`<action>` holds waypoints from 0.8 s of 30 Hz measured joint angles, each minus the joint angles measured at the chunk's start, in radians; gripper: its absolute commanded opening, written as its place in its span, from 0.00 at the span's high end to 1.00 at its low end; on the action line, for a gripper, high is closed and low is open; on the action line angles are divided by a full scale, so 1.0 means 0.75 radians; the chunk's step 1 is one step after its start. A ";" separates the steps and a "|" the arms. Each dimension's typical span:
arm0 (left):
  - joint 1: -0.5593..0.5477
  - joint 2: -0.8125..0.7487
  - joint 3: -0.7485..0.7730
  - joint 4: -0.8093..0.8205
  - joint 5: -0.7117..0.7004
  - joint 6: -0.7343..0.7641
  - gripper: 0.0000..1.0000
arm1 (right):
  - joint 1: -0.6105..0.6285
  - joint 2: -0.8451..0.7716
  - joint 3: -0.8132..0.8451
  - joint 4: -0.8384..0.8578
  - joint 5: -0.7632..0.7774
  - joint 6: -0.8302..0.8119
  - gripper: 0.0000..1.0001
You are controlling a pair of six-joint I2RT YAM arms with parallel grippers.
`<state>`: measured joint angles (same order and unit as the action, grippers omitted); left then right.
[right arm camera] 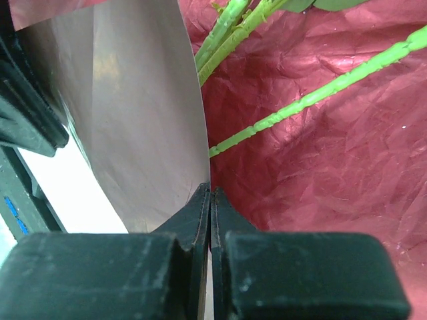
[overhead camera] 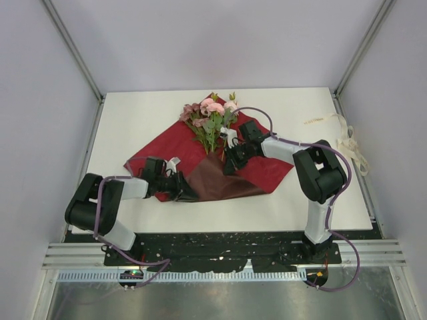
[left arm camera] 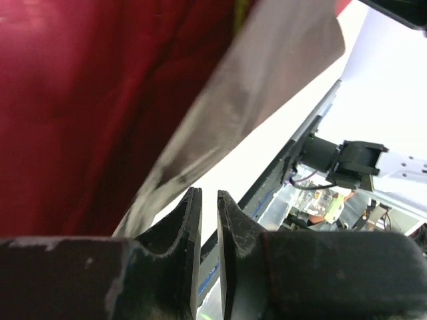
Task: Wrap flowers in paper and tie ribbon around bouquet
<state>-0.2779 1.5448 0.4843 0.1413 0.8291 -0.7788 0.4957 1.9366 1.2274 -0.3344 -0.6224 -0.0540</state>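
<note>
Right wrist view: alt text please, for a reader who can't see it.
The right gripper, fingers shut, pinches a lifted fold of maroon paper, its dull brownish underside facing the camera. Thin green flower stems lie on the crinkled paper beyond.

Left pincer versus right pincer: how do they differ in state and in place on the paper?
The left pincer shows a narrow gap between its jaws with nothing in it; the right pincer is shut, pinching a raised flap of the paper. The left pincer sits at the sheet's near left edge; the right pincer sits mid-sheet, beside the stems of the flowers. Both are at the folded-over flap.
</note>
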 measured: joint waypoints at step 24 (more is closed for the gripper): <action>0.041 0.137 0.089 -0.171 -0.047 0.078 0.92 | -0.049 -0.480 -0.076 -0.115 -0.317 0.283 0.05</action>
<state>-0.2470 1.6478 0.5507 0.0132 0.7940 -0.7204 0.4587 1.5764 1.1706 -0.4210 -0.8600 0.1585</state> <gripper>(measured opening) 0.082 0.954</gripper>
